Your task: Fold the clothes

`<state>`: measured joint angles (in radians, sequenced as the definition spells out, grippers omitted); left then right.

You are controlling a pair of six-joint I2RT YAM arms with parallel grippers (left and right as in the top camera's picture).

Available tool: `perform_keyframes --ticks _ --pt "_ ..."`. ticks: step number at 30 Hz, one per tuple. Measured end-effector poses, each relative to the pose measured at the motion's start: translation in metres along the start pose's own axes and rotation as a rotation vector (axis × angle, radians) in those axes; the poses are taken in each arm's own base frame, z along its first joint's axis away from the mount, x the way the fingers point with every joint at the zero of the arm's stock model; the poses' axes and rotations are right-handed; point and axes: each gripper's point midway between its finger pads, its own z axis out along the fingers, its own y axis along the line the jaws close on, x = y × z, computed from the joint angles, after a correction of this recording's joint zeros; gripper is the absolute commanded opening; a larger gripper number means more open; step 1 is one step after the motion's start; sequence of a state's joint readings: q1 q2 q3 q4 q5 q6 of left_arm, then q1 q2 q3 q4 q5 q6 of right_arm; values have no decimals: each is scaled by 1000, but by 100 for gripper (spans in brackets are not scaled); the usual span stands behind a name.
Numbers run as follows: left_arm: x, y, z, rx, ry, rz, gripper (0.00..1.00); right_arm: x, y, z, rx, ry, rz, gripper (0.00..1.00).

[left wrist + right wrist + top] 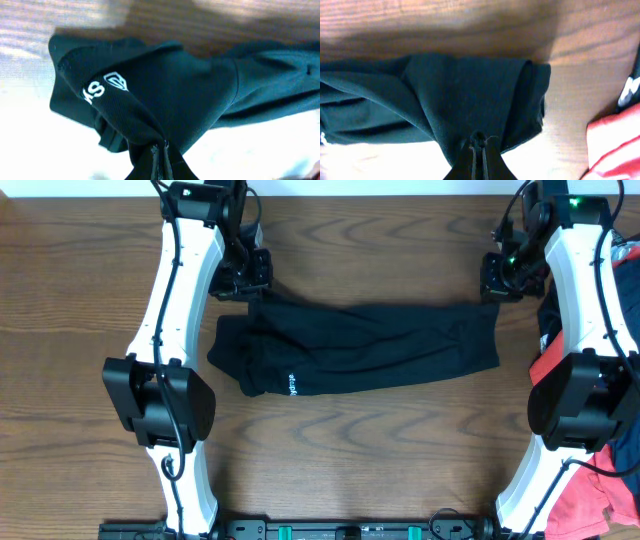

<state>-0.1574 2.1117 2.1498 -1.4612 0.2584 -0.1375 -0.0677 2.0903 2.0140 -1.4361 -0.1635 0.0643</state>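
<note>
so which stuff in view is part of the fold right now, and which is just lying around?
In the job:
- black shirt
- left gripper, shut on one end of the shirt
- right gripper, shut on the other end

Lying about:
- coral-red garment, heaped at the right edge, untouched
- wooden table

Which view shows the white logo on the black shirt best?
Left wrist: the white logo sits close up, letters and shield legible on the black shirt. Overhead shows it as a tiny white mark; right wrist shows only the shirt's plain other end.
</note>
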Motion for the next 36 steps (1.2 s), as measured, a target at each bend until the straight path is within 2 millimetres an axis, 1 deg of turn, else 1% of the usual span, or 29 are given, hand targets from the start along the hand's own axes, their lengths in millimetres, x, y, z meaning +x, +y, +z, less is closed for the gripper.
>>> perform_keyframes --ticks 5,7,12,15,19,21,24,27,33,36 --pt "16 3 0 -14 66 -12 6 11 -1 4 3 45 7 1" --pt "22 3 0 -19 90 -16 6 16 -2 9 4 68 11 1" --pt "39 5 1 -33 159 -24 6 34 -7 30 8 144 24 1" --pt "40 5 2 -34 162 -23 6 43 -9 41 10 178 30 2" --pt "44 6 5 -37 180 -26 6 46 -10 51 5 189 32 2" --pt "48 8 8 -41 199 -29 6 46 -10 52 2 188 32 2" --pt "61 11 13 -49 237 -36 6 46 -9 52 -3 187 32 1" --pt "72 14 13 -50 239 -37 6 46 -8 52 -6 189 33 2" --pt "86 15 3 -26 132 -13 6 47 -8 52 -8 191 33 1" --pt "95 16 3 -17 87 -3 6 46 -8 52 -9 190 33 1"
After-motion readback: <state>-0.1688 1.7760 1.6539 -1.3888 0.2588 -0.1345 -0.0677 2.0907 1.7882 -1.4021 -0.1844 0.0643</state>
